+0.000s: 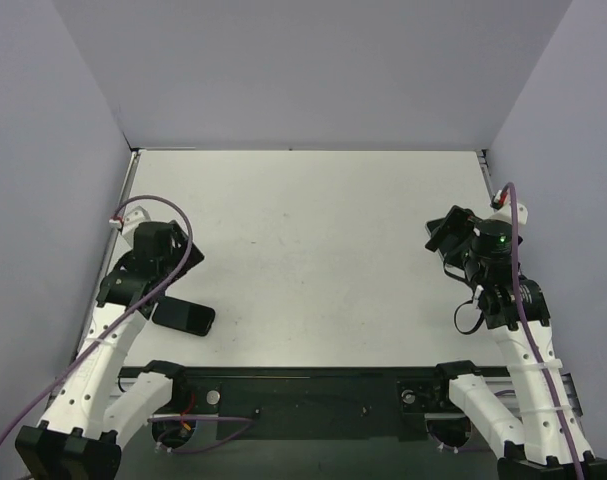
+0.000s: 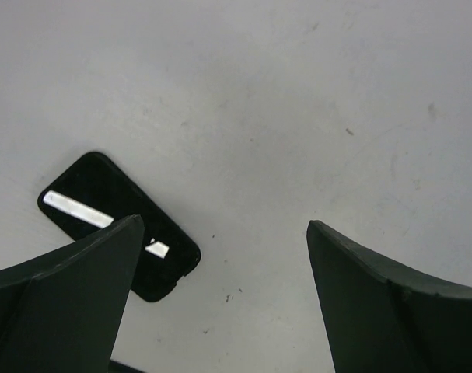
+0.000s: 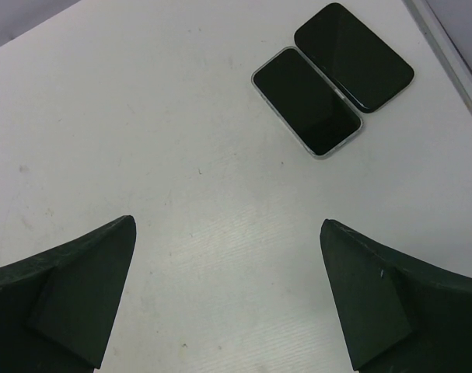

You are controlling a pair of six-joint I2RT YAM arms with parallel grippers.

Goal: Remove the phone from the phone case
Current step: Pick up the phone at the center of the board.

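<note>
In the right wrist view two flat slabs lie side by side and touching, far off at the upper right. One is a phone (image 3: pixel 307 101) with a dark screen and a silver rim. The other is a black phone case (image 3: pixel 354 56) with rounded corners, closer to the table's edge. My right gripper (image 3: pixel 226 222) is open and empty, well short of both. My left gripper (image 2: pixel 223 222) is open and empty above bare table. A black slab (image 2: pixel 115 221) lies just left of it, partly behind the left finger (image 2: pixel 72 295). The top view shows one dark slab (image 1: pixel 186 318) beside the left arm.
The white table (image 1: pixel 303 250) is walled in lilac on the left, back and right (image 1: pixel 73 150). A table edge (image 3: pixel 445 54) runs just beyond the case. The black base rail (image 1: pixel 303 395) spans the near edge between the arms.
</note>
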